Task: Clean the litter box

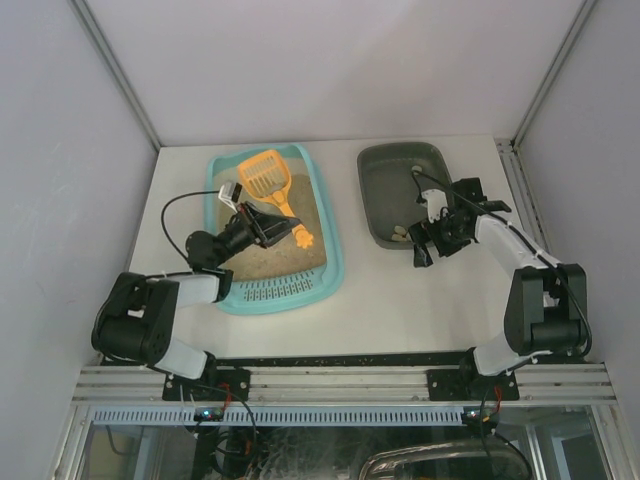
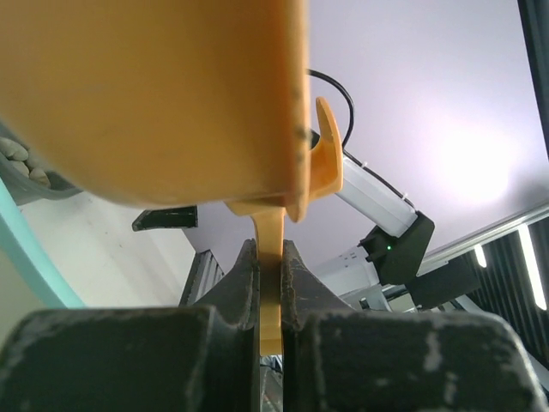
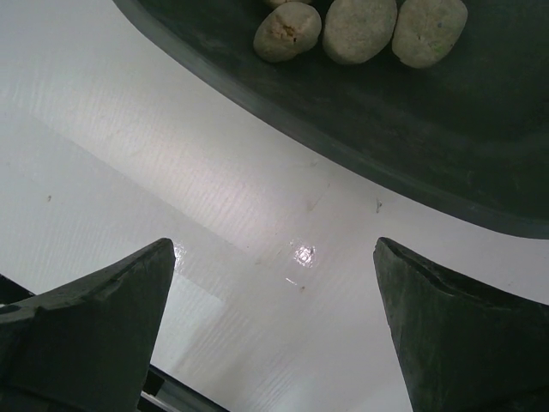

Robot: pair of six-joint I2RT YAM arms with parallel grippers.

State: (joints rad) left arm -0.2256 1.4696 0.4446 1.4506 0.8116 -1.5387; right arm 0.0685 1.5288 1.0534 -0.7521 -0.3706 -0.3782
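The light-teal litter box sits left of centre, with tan litter and a slotted grate strip at its near end. My left gripper hovers over the litter, shut on the handle of an orange slotted scoop. The scoop head points to the far end. In the left wrist view the handle is pinched between the fingers and the scoop's underside fills the top. My right gripper is open and empty above the table, just near the grey tray.
A dark grey tray stands at the back right with a few pale clumps at its near end; they also show in the right wrist view. Grey walls enclose the table on three sides.
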